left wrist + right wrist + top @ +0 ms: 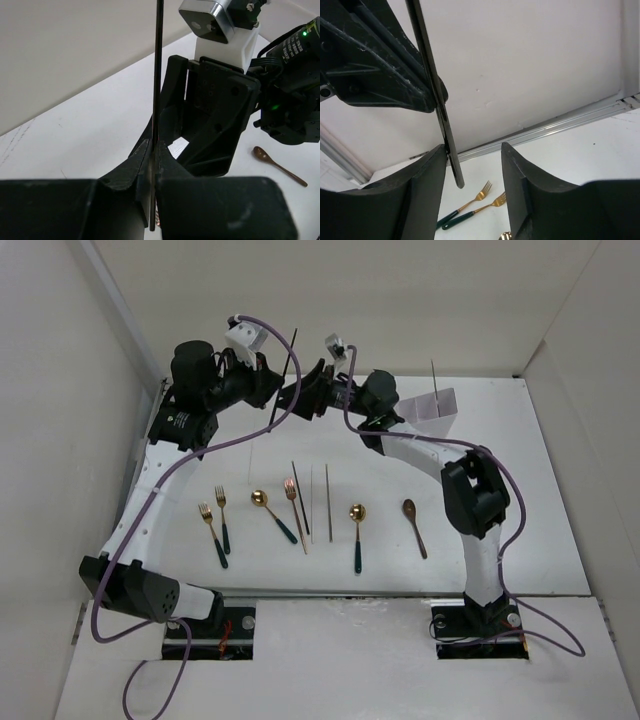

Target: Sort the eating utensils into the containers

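Left gripper (pixel 152 150) is clamped on a thin chopstick (pixel 158 75), held upright above the table's far side. Right gripper (pixel 472 152) is open around its end, not gripping. Stiff, light, prob. slick; best pinched mid-shaft.

The chopstick (pixel 158 75) is black, the spoon (pixel 416 530) brown; the left fork (pixel 214 537) has a gold head and a seemingly dark teal handle.

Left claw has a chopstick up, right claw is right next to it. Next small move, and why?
Probably shut the right claw on the chopstick. It stands open with the stick's lower end inside the gap, close to one side, while the left claw grips the stick upright. The left should let go only after that.
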You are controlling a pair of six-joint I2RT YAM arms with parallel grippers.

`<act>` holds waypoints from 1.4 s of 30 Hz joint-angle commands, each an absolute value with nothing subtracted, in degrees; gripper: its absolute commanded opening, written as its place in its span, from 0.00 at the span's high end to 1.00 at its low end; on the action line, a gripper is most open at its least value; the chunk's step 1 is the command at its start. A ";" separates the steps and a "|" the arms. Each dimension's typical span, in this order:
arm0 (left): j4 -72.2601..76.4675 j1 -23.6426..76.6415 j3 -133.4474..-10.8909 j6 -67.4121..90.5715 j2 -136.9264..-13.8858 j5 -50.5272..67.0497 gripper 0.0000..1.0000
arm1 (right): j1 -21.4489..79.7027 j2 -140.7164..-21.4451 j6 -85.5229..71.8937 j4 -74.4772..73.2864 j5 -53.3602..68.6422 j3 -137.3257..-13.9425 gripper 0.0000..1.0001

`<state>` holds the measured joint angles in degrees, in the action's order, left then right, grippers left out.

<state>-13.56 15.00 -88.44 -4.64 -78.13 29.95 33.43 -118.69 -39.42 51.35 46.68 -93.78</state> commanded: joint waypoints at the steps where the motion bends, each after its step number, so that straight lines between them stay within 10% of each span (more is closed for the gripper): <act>1: -12.13 15.21 -87.46 -3.87 -75.85 31.03 1.00 | 33.66 -118.73 -38.67 53.61 45.70 -97.12 0.48; 10: -11.60 15.21 -86.31 -3.87 -75.85 31.03 1.00 | 34.72 -119.27 -38.67 54.84 46.32 -98.44 0.60; 17: -11.07 15.21 -84.99 -2.81 -75.85 31.03 1.00 | 34.72 -119.27 -40.25 59.68 50.26 -99.83 0.96; 21: -11.07 15.73 -84.46 -2.81 -75.85 30.50 0.75 | 34.10 -119.88 -41.40 58.01 51.07 -99.85 1.00; 22: -11.07 15.73 -83.85 -2.81 -75.85 30.50 0.45 | 33.58 -119.19 -41.40 58.01 51.06 -98.89 1.00; 25: -11.07 15.73 -83.32 -2.29 -75.85 28.13 0.00 | 31.21 -117.17 -41.40 57.40 50.36 -95.20 1.00; 38: -10.19 15.73 -81.04 -4.39 -79.45 6.77 0.00 | 5.55 -100.91 -5.47 10.91 24.28 -88.15 1.00; 42: -12.66 13.28 -80.43 -5.10 -84.10 8.96 0.18 | 1.68 -99.67 2.36 4.93 15.57 -90.52 1.00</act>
<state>-11.84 14.76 -81.87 -3.88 -81.67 10.85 1.06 -102.21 -8.23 12.88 24.88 -87.50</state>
